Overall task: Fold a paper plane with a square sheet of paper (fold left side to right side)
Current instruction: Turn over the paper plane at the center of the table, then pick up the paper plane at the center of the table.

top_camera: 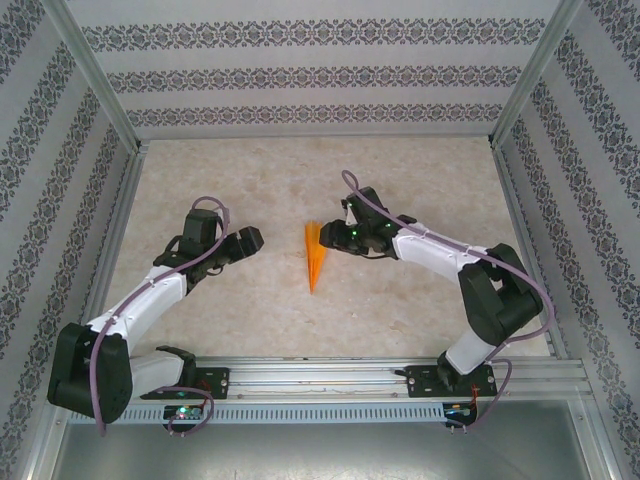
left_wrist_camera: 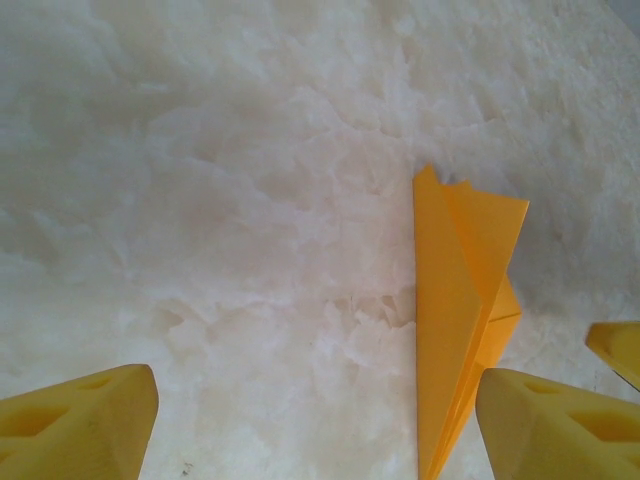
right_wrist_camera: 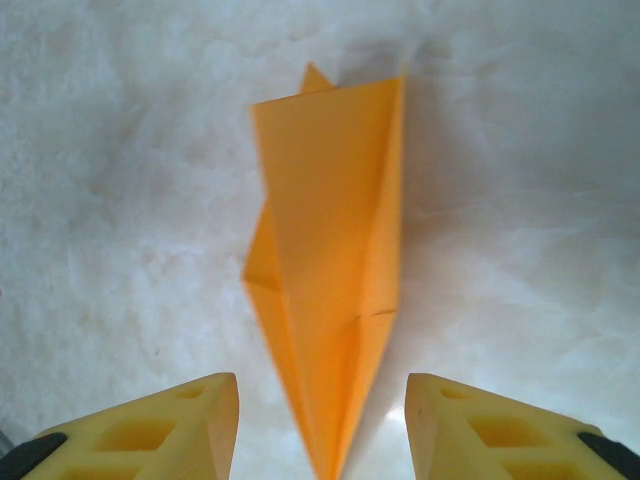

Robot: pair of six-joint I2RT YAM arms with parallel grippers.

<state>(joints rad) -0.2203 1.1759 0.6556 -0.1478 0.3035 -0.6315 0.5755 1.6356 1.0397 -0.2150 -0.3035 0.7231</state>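
Centrally, plain orange paper plane, left gripper released, right gripper released

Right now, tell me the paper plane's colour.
Paper plane: plain orange, best in right wrist view.

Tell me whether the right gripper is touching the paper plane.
Apart. In the right wrist view, the right gripper's open fingers flank the paper plane's tip, with bare table visible between each finger and the paper.

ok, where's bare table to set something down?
Free: far table strip up to the back wall; near strip between plane tip and rail. Crowded: centre, plane between left arm and right arm.
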